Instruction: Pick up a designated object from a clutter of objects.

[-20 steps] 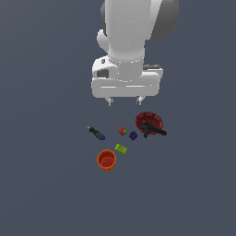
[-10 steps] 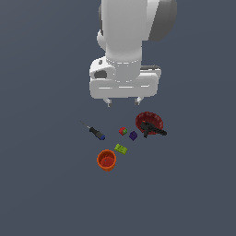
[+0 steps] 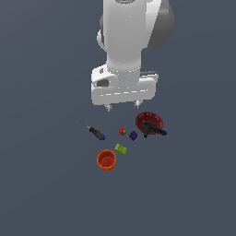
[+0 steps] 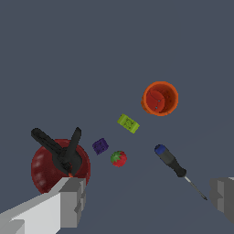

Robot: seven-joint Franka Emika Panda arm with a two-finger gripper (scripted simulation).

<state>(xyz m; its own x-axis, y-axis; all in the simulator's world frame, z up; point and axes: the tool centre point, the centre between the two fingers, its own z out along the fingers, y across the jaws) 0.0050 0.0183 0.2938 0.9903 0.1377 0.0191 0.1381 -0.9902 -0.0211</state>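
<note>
Clearly, your claw [image 3: 123,107] hung wide open and empty above the table [image 3: 46,184]. You had the strawberry [image 4: 118,158] lying below it, between its fingertips [image 4: 73,201], touching nothing, just beside the purple cube [image 4: 100,146], near the blue-handled screwdriver [image 4: 170,161].

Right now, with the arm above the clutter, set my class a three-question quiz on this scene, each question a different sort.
1. True or false: the jaws are shut on the strawberry.
2. Which item lies nearest the strawberry? A) orange cup B) purple cube C) screwdriver
3. Fill in: the black clamp-like tool rests across the dark red ____.

Key: 1 false, the gripper hangs open above the items, holding nothing; 2 B; 3 bowl.
</note>
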